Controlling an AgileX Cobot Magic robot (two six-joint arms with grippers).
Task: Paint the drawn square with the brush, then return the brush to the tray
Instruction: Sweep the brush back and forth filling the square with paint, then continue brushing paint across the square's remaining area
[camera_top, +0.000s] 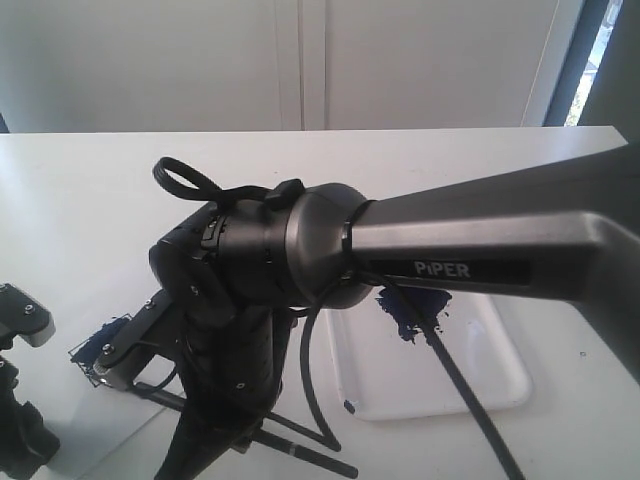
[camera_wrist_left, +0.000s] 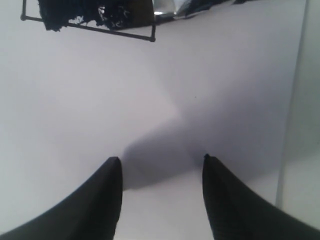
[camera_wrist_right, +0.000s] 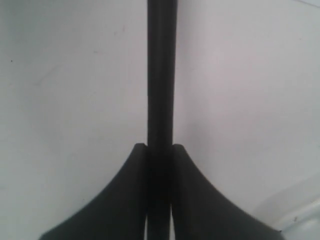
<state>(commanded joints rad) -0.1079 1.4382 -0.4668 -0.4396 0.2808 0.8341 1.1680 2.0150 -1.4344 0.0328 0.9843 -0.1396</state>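
My right gripper (camera_wrist_right: 160, 146) is shut on the brush (camera_wrist_right: 161, 75), whose black handle runs out straight between the fingers over white surface. Its tip and ferrule are out of that view. In the exterior view the right arm (camera_top: 300, 250) reaches across the middle and shows its fingers near the bottom edge. The drawn square (camera_top: 95, 350), smeared dark blue inside, lies just left of that wrist; it also shows as the square (camera_wrist_left: 90, 17) in the left wrist view. My left gripper (camera_wrist_left: 161, 159) is open over bare white paper, short of the square. The tray (camera_top: 450, 380) lies right of centre.
A dark blue paint blot (camera_top: 408, 315) sits midway across the tray, toward its far side, partly behind the arm. A black cable (camera_top: 470, 400) crosses over the tray. Thin black rods (camera_top: 300, 455) lie low in the exterior view. The left arm (camera_top: 22, 430) stands at the left edge.
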